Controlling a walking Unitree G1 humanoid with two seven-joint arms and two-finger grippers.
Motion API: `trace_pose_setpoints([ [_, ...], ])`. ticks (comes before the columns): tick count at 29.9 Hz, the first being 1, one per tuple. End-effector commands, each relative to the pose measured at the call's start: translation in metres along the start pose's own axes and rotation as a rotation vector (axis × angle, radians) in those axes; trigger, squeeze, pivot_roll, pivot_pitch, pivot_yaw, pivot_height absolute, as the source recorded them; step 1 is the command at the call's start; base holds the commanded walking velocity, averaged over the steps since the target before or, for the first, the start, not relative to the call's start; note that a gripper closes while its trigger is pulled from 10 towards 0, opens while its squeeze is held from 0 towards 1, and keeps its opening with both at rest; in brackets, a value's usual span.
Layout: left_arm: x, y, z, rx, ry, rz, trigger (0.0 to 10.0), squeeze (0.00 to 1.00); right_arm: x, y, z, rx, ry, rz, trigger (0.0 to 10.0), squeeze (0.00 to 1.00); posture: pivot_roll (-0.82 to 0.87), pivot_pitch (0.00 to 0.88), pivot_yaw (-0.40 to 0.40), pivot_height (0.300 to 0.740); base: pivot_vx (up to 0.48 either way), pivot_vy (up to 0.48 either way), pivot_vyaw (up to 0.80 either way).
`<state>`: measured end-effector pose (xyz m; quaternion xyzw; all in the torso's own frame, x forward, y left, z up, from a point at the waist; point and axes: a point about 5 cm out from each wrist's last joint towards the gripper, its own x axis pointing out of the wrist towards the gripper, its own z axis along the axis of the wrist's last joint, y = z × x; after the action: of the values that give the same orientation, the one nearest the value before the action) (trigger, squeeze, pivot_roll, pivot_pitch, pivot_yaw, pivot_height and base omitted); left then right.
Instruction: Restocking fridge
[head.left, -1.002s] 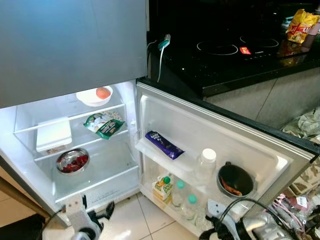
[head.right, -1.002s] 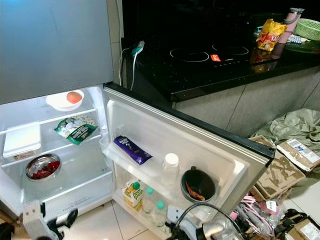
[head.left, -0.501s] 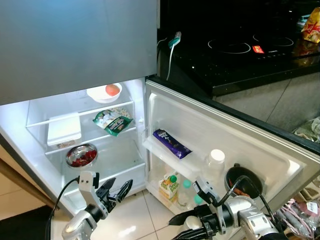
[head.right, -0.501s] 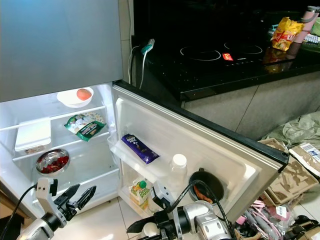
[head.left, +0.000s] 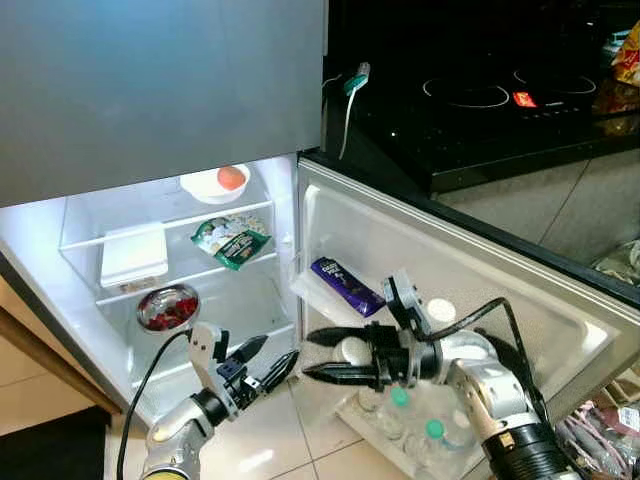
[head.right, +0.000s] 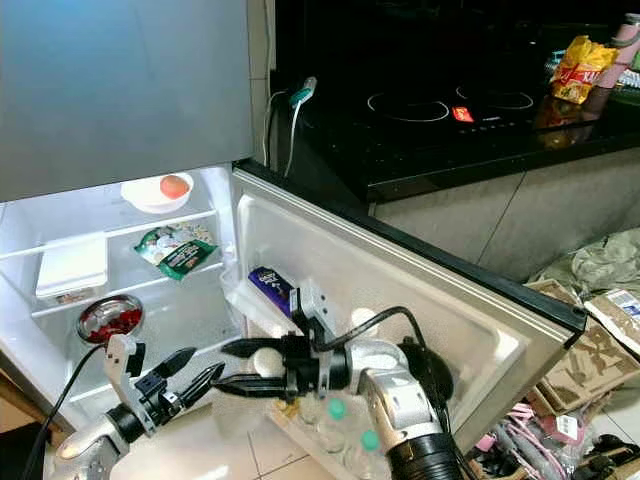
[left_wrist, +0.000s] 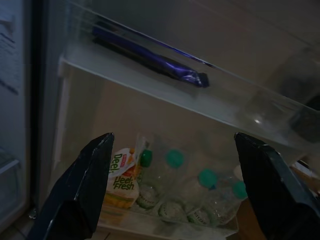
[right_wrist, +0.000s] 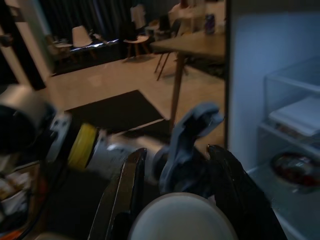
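Observation:
The lower fridge door (head.left: 480, 260) hangs open. Its upper shelf carries a purple chocolate bar (head.left: 345, 285) and a white-capped bottle (head.left: 437, 310). Its lower shelf holds a juice carton (left_wrist: 120, 172) and several green-capped bottles (left_wrist: 175, 158). My right gripper (head.left: 308, 355) reaches leftward in front of those shelves, shut on a white-lidded container (head.left: 352, 350), whose lid (right_wrist: 182, 220) sits between the fingers. My left gripper (head.left: 280, 350) is open and holds nothing. It is low, by the fridge's bottom edge, pointing at the door shelves.
Inside the fridge are a white bowl with an orange fruit (head.left: 215, 182), a snack packet (head.left: 232, 240), a white box (head.left: 133, 255) and a steel bowl of red food (head.left: 168, 307). A black cooktop counter (head.left: 480, 95) stands behind the door. Bags and cardboard (head.right: 590, 300) lie at the right.
Both arms have risen into view. The right gripper with the white-lidded container came up in front of the door shelves; the left gripper lifted towards them. The camera shifted slightly.

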<state>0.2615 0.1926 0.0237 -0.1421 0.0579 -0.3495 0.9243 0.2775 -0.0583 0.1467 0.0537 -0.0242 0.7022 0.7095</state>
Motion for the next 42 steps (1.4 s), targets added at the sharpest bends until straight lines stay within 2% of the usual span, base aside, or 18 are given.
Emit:
trace_pose_setpoints([
  [1, 0.003, -0.004, -0.002, 0.023, 0.021, -0.024, 10.0, 0.0, 0.008, -0.002, 0.014, -0.068, -0.021, -0.021, 10.0, 0.0, -0.08, 0.0, -0.035, 0.74, 0.0, 0.0, 0.0],
  [3, 0.003, -0.005, -0.003, 0.025, 0.029, -0.026, 10.0, 0.0, 0.011, -0.005, 0.017, -0.09, -0.021, -0.048, 10.0, 0.0, -0.08, 0.0, -0.035, 0.74, 0.0, 0.0, 0.0],
  [6, 0.005, -0.009, -0.007, 0.055, 0.065, -0.057, 10.0, 0.0, 0.019, -0.018, 0.028, -0.165, -0.018, -0.151, 10.0, 0.0, -0.08, 0.0, -0.035, 0.74, 0.0, 0.0, 0.0],
  [11, 0.006, -0.014, -0.005, 0.088, 0.085, -0.128, 10.0, 0.0, 0.025, -0.024, 0.034, -0.214, 0.0, -0.195, 10.0, 0.0, -0.08, 0.0, -0.035, 0.74, 0.0, 0.0, 0.0],
  [15, 0.006, -0.017, -0.002, 0.142, 0.124, -0.185, 10.0, 0.0, 0.027, -0.028, 0.034, -0.237, 0.03, -0.23, 10.0, 0.0, -0.08, 0.0, -0.038, 0.74, 0.0, 0.0, 0.0],
  [20, 0.005, -0.015, 0.003, 0.201, 0.135, -0.186, 10.0, 0.0, 0.031, -0.034, 0.037, -0.271, 0.052, -0.29, 10.0, 0.0, -0.07, 0.0, -0.036, 0.74, 0.0, 0.0, 0.0],
  [22, 0.005, -0.013, 0.009, 0.255, 0.15, -0.19, 10.0, 0.0, 0.033, -0.041, 0.037, -0.306, 0.09, -0.349, 10.0, 0.0, -0.07, 0.0, -0.036, 0.74, 0.0, 0.0, 0.0],
  [31, 0.007, -0.014, 0.017, 0.285, 0.137, -0.198, 10.0, 0.0, 0.029, -0.056, 0.038, -0.333, 0.159, -0.478, 10.0, 0.0, -0.07, 0.0, -0.043, 0.74, 0.0, 0.0, 0.0],
  [34, 0.007, -0.015, 0.017, 0.295, 0.145, -0.202, 10.0, 0.0, 0.025, -0.066, 0.039, -0.348, 0.233, -0.559, 10.0, 0.0, -0.08, 0.0, -0.043, 0.74, 0.0, 0.0, 0.0],
  [36, 0.007, -0.015, 0.017, 0.297, 0.147, -0.202, 10.0, 0.0, 0.025, -0.068, 0.039, -0.35, 0.245, -0.576, 10.0, 0.0, -0.08, 0.0, -0.043, 0.74, 0.0, 0.0, 0.0],
  [42, 0.007, -0.017, 0.016, 0.303, 0.158, -0.202, 10.0, 0.0, 0.016, -0.08, 0.051, -0.341, 0.281, -0.69, 10.0, 0.0, -0.08, 0.0, -0.045, 0.74, 0.0, 0.0, 0.0],
])
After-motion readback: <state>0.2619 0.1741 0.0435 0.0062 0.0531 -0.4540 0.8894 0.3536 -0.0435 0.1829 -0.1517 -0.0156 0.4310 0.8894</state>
